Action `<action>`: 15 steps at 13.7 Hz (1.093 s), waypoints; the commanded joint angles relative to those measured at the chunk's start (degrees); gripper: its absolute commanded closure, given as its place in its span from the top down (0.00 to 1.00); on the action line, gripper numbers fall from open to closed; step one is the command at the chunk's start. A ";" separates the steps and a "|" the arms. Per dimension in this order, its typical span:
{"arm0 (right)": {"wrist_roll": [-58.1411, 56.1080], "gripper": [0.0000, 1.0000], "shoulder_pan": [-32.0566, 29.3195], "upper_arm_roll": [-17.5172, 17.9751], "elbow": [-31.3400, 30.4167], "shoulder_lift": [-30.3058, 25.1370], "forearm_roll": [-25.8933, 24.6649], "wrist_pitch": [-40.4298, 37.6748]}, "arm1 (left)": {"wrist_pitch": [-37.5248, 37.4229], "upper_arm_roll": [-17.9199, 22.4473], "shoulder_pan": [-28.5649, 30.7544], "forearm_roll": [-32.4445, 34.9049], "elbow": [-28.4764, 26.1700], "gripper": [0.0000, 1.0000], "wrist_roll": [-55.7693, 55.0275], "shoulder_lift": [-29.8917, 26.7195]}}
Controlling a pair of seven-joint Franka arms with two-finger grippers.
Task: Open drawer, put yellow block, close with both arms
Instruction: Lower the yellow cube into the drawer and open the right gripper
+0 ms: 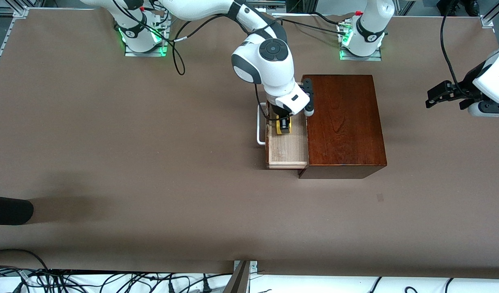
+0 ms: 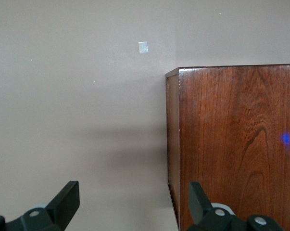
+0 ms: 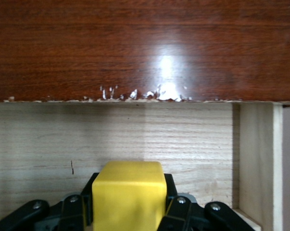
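Right end effector (image 1: pixel 283 124) is down inside the open drawer (image 1: pixel 288 150), fingers clamped on the yellow block (image 1: pixel 282 125). In the right wrist view the block (image 3: pixel 129 192) sits squarely between the finger pads, pale drawer floor (image 3: pixel 183 139) just under and ahead of it, and the edge of the mahogany box (image 3: pixel 145 48) above that. Can't tell if the block already touches the floor.

Left end effector (image 1: pixel 443 94) hangs over bare worktop (image 1: pixel 151 142) toward the left arm's end, well apart from the box, fingers spread wide w/ nothing between them (image 2: pixel 130 207); that arm waits.

Risks from here, as I judge them:
- Release too high → block bounces or tumbles, may end up leaning on a drawer wall.
- Block is set close to the box opening; if it rests tilted or proud of the tray, it could catch the box edge on closing & jam.
- Fingers opening near the drawer side wall could scrape it & nudge the tray.
- Lifting out w/ the wrist so near the box top (image 1: pixel 343 118) → possible knock.
- White handle (image 1: pixel 260 124) sits just beside the right end effector; a sideways exit could hook it.
- Closing w/ both arms: uneven push may skew the tray or slide the whole box on the worktop.
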 commanded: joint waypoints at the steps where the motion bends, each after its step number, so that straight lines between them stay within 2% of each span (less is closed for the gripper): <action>1: -0.08 0.18 0.72 -0.35 1.61 1.72 -1.05 -0.23 | 0.34 0.00 0.20 -1.33 0.35 1.00 1.09 0.45; 2: 0.01 0.21 0.72 -0.35 1.43 1.99 -1.14 -0.23 | 0.34 0.00 0.20 -1.33 0.35 1.00 1.09 0.45; 7: 0.01 0.22 1.15 -0.35 -0.15 1.99 -2.37 -0.14 | 0.34 0.00 0.11 -1.33 0.35 1.00 1.09 0.45; 8: 0.19 0.36 1.15 -0.35 -0.15 1.99 -2.46 -0.32 | 0.34 0.00 0.11 -1.33 0.35 1.00 1.00 0.45; 9: 0.10 0.92 1.15 -0.44 -0.15 1.99 -2.55 -0.49 | 0.34 0.00 0.19 -1.33 0.35 1.00 1.00 0.37; 10: 0.01 1.00 1.24 -0.44 -0.07 1.90 -2.98 -0.49 | 0.26 0.00 0.20 -1.33 0.35 1.00 0.91 0.37; 13: 0.10 1.00 1.24 -0.44 0.55 1.55 -3.60 -1.11 | 0.26 0.00 0.11 -1.33 0.35 1.00 0.82 0.37; 15: 0.45 1.00 1.33 -0.01 3.26 1.46 -3.52 -5.04 | 0.26 0.00 0.11 -1.33 0.43 1.00 0.74 0.37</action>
